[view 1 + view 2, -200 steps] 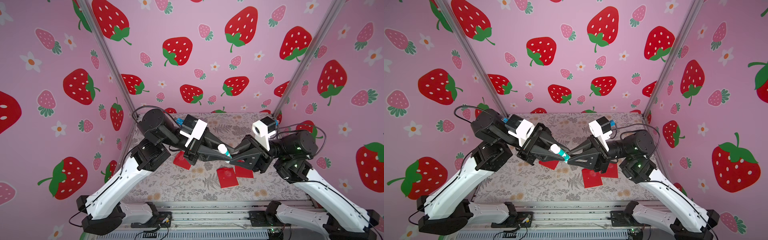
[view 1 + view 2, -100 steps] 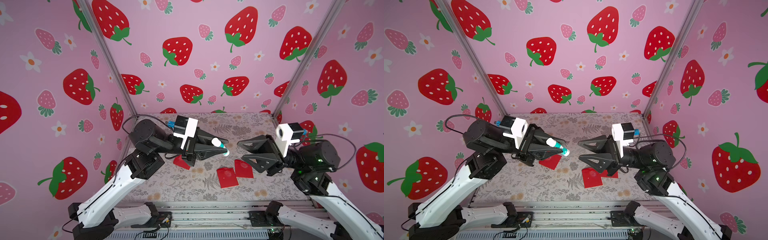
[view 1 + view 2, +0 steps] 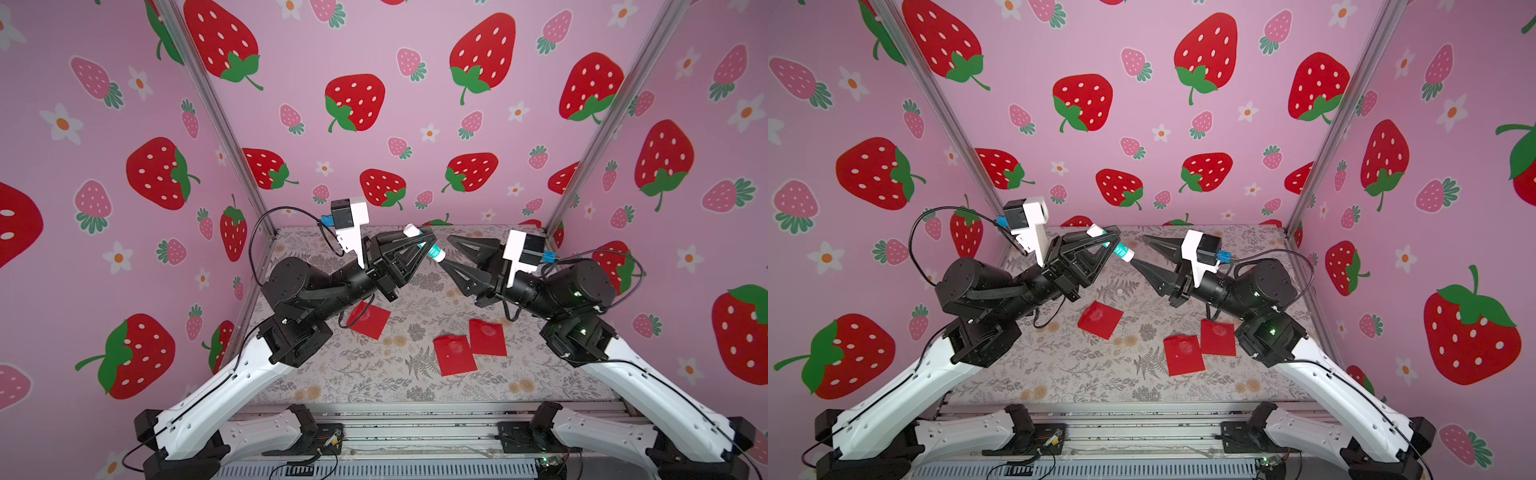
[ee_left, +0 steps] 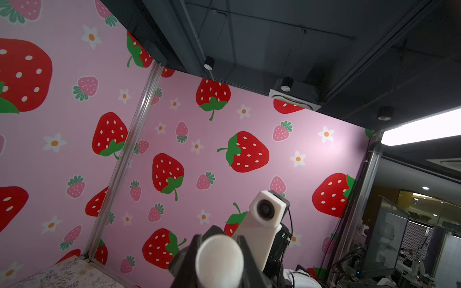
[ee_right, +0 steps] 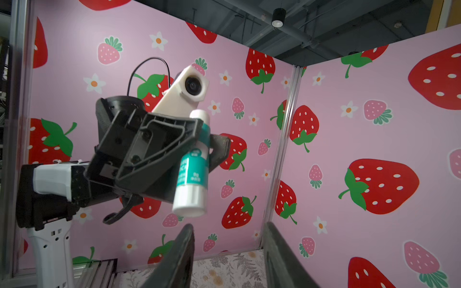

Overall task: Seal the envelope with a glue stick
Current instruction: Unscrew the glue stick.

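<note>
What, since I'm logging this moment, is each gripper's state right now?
Left gripper: shut on the glue stick.
Right gripper: open, holding nothing.

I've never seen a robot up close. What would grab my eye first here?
The pink strawberry walls all round, first. Then, in mid-air above the table, the left gripper pinching a glue stick, its end close to the open right gripper. Three red envelopes lie flat on the table below.
</note>
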